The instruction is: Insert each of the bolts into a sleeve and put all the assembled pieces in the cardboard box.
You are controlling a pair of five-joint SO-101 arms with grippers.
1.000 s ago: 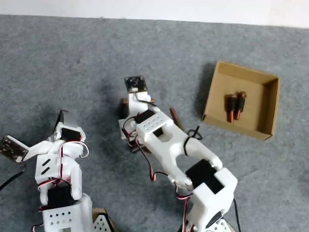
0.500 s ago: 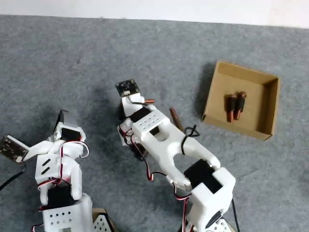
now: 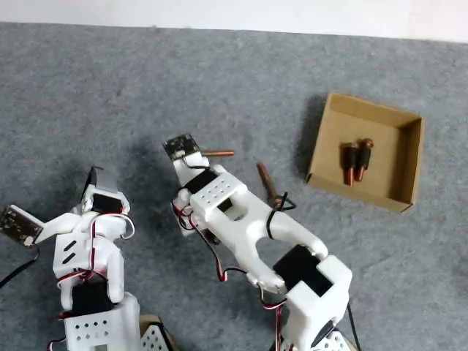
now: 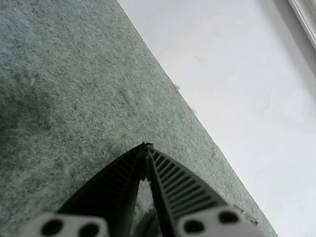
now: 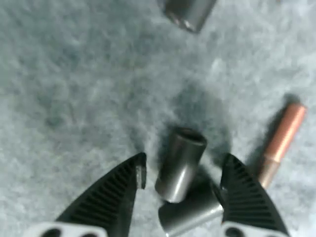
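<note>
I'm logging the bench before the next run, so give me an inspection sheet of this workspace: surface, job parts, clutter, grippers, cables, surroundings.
Surface: grey carpet-like mat, flat.
Job's things: brown cardboard box holding two assembled sleeve-and-bolt pieces; two loose copper-coloured bolts on the mat; three dark cylindrical sleeves on the mat.
Clutter: nothing seen.
Grippers: left gripper jaws shut, above bare mat; right gripper jaws open, one sleeve between them.
Cables: red, white and black wires along both arms.
Surroundings: white floor beyond the mat's edge.
</note>
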